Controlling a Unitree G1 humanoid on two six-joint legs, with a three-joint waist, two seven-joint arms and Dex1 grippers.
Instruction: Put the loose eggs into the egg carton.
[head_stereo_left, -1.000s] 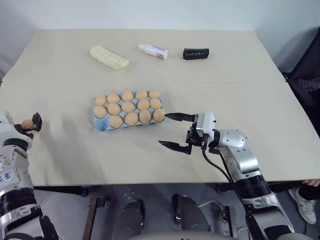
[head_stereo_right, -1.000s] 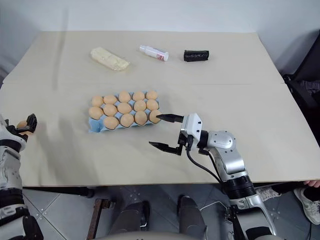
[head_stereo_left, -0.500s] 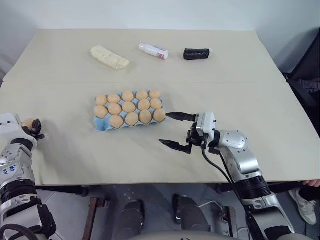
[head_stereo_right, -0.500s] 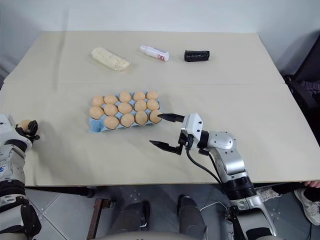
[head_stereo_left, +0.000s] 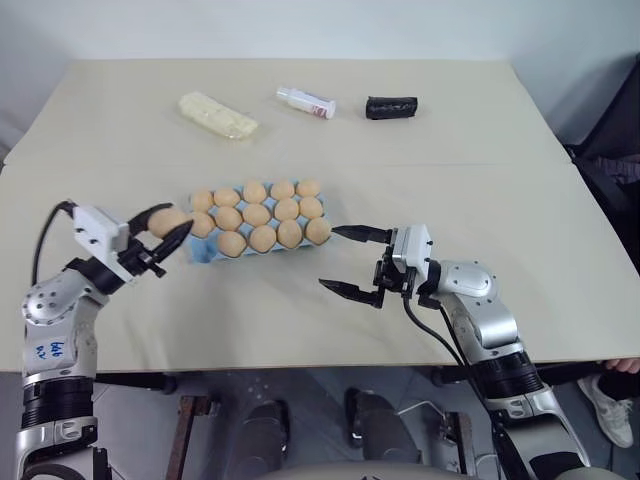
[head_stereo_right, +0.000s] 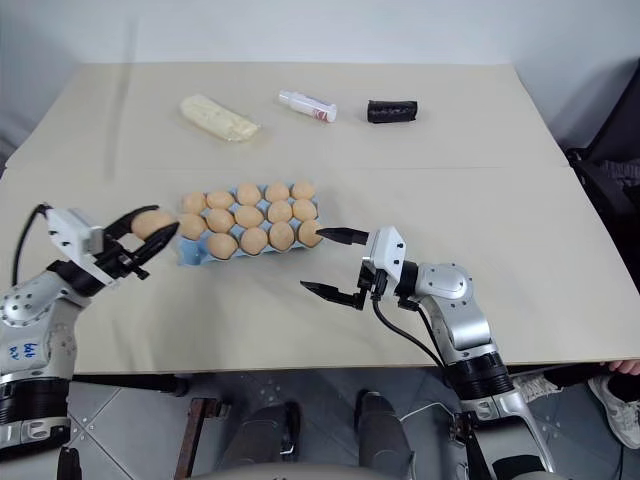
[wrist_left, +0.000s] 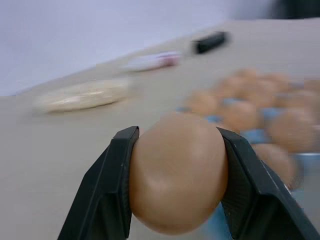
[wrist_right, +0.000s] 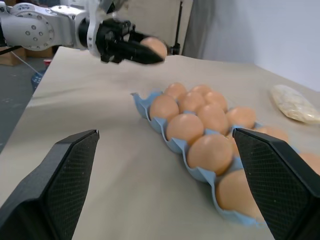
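On the table (head_stereo_left: 500, 150), the egg carton (head_stereo_left: 205, 250) is sitting mid-surface with fourteen eggs (head_stereo_left: 260, 215) seated; the one free cup looks to be the near-left corner. Left tool (head_stereo_left: 165, 236) is clamping a loose egg (head_stereo_left: 168, 222) between its fingers, hanging just off the carton's left end. Right tool (head_stereo_left: 352, 262) is sitting spread wide and empty by the carton's right end.

Risks, as I'm reading it:
- Egg is being held across its belly by two narrow fingers (wrist_left: 112, 185); too much squeeze could crack it, too little and it's slipping out.
- Free cup is tight against filled neighbours, so a finger could be knocking a seated egg or shoving the light carton sideways.
- Releasing high could bounce or crack it.

Writing: small white bottle (head_stereo_left: 306, 102) at the far side is carrying a red label, unreadable from here. Some marking on the left arm's casing, not legible either.
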